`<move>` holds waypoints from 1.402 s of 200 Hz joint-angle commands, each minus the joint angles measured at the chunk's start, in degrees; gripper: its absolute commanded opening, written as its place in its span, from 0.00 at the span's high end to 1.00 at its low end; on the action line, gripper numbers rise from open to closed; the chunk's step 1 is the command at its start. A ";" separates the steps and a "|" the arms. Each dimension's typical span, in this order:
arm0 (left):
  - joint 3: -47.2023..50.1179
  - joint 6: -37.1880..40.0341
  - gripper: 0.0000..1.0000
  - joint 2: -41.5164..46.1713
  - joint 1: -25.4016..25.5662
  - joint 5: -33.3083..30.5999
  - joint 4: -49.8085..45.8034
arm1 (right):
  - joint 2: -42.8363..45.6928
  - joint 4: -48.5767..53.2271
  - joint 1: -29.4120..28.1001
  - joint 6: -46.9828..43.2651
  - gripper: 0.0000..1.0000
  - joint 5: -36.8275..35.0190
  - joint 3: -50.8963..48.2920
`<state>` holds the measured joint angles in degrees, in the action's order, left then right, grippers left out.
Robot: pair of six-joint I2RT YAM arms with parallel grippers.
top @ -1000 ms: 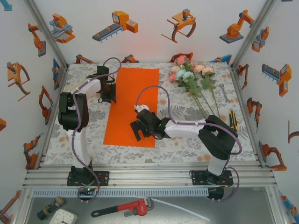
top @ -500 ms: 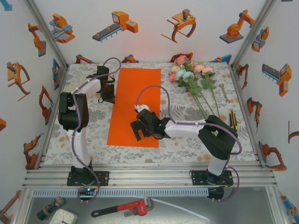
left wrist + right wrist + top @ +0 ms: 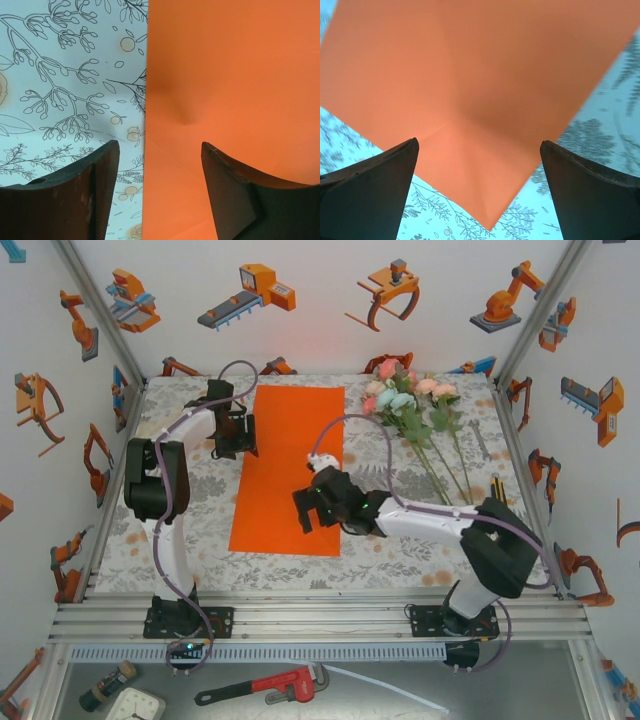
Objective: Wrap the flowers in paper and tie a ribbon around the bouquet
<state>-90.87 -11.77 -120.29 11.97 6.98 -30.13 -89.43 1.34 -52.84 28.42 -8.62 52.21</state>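
Note:
The orange paper (image 3: 285, 465) lies flat on the floral cloth, long side running away from me. My left gripper (image 3: 240, 435) is open at the paper's (image 3: 225, 75) far left edge; in the left wrist view that edge runs between its fingertips, left gripper (image 3: 159, 145). My right gripper (image 3: 312, 510) hovers open over the paper's near right part, and a corner of the paper (image 3: 470, 75) points down between the jaws of the right gripper (image 3: 479, 142). The flowers (image 3: 410, 405) lie loose at the far right, stems toward me, apart from the paper. The ribbon is out of view.
A yellow-and-black screwdriver (image 3: 498, 495) and a small grey tool (image 3: 480, 440) lie by the table's right edge. Aluminium posts frame the corners. A red pipe wrench (image 3: 270, 685) rests on the shelf below the arm bases.
The paper's near end slid right and the sheet straightened. My left gripper opened at the paper's edge. My right arm shifted right, still open.

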 commanded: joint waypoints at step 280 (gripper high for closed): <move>-2.22 -0.36 0.62 -0.20 0.24 2.88 -1.54 | -9.78 -4.42 8.89 15.39 0.44 9.59 -2.75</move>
<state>-92.18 -12.19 -122.23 11.99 10.26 -29.74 -97.19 -5.45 -43.75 43.33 0.69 49.17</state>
